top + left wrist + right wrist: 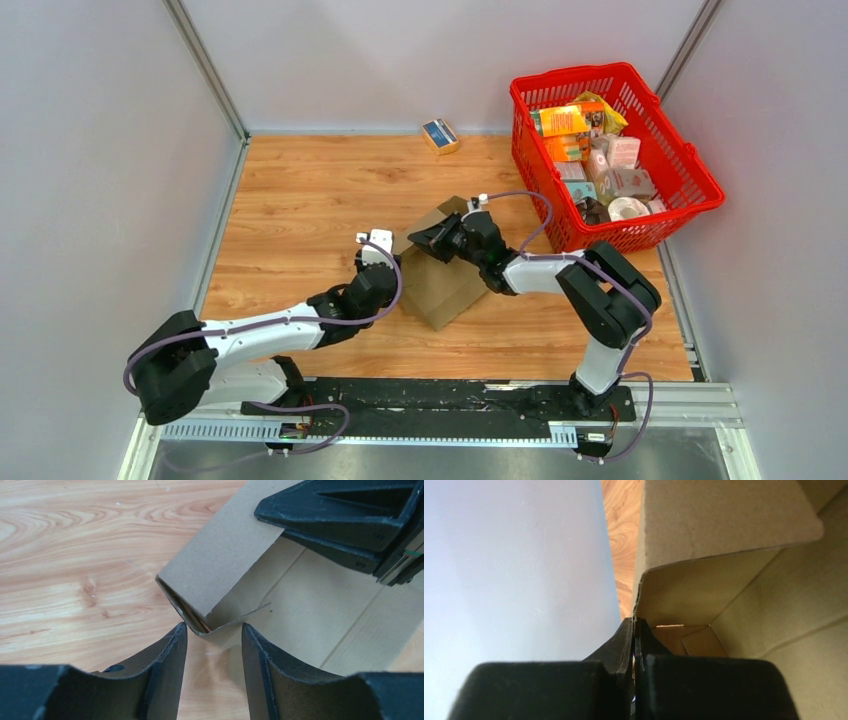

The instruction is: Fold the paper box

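Observation:
The paper box [447, 285], plain brown cardboard, lies partly folded in the middle of the table. My right gripper [432, 240] is shut on the edge of a raised wall [684, 525] at the box's far end, and the right wrist view looks into the box's hollow [689, 640]. My left gripper [214, 626] is open at the box's left side. A bent corner of the box [200, 622] sits just at its fingertips [177, 640], not clamped. The right gripper [345, 515] shows in the left wrist view, pinching the wall from above.
A red basket [690, 165] with several colourful packages stands at the back right, close to the right arm's elbow. A small blue-and-tan box [440, 135] lies by the back wall. Grey walls close in the wooden table [300, 190] on three sides.

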Tool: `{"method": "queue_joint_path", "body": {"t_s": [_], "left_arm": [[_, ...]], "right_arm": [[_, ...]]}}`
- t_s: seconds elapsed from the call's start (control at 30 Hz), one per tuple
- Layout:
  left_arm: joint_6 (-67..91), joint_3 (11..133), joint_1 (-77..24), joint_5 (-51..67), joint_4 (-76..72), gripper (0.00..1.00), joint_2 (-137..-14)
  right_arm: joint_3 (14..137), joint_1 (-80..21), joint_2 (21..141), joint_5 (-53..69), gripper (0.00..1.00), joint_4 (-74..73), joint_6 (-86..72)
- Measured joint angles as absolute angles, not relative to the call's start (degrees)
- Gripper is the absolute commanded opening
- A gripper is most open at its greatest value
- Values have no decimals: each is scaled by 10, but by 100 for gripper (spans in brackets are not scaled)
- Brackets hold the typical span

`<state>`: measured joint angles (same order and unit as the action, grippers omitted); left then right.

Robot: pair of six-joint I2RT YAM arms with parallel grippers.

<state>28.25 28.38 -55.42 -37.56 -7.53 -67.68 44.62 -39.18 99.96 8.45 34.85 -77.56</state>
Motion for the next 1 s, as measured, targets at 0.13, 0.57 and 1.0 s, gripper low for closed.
{"method": "queue_joint_path", "body": {"t_s": [0.13, 0.57, 1.0], "left_arm": [[271, 281, -528, -380, -75, 53, -666], [235, 271, -464, -362, -87, 52, -664], [211, 271, -461, -329, -136, 48, -740]], "right_arm": [[481, -405, 1034, 74, 0, 365, -818], [488, -404, 1085, 55, 0, 410, -898], [488, -393, 1087, 56, 0, 415, -906]]}}
